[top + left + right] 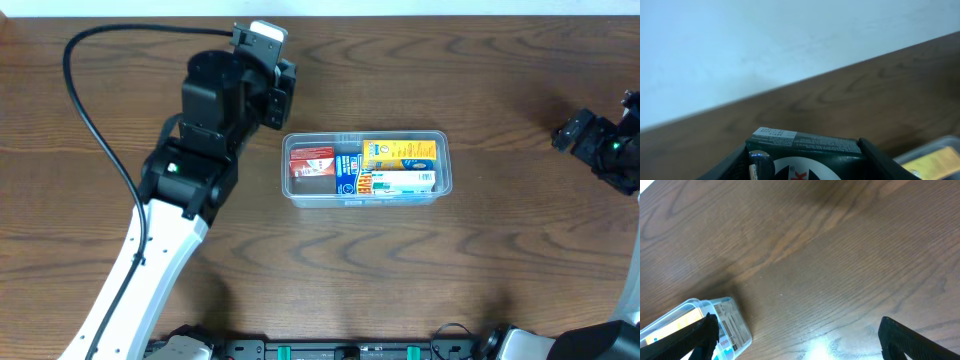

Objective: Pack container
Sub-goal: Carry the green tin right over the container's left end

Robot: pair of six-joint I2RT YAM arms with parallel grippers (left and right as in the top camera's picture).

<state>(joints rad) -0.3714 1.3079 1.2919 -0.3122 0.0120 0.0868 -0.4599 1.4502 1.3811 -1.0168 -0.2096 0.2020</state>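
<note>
The container (443, 190), a clear shallow tub, stands mid-table with a red box (311, 163), a blue box (349, 172), a yellow box (399, 152) and a white-and-teal box (408, 182) inside. My left gripper (266, 48) hangs over the table left of and behind the tub, shut on a dark green box (810, 144) that fills the space between its fingers (875, 156). The container's corner (935, 156) shows low right in the left wrist view. My right gripper (583, 134) is far to the right, open and holding nothing. The right wrist view has the container's end (727, 322) at lower left.
A black cable (95, 130) loops over the table's left side beside the left arm (190, 170). The table's far edge (805, 82) meets a pale wall. Bare wood (840, 270) lies under the right gripper.
</note>
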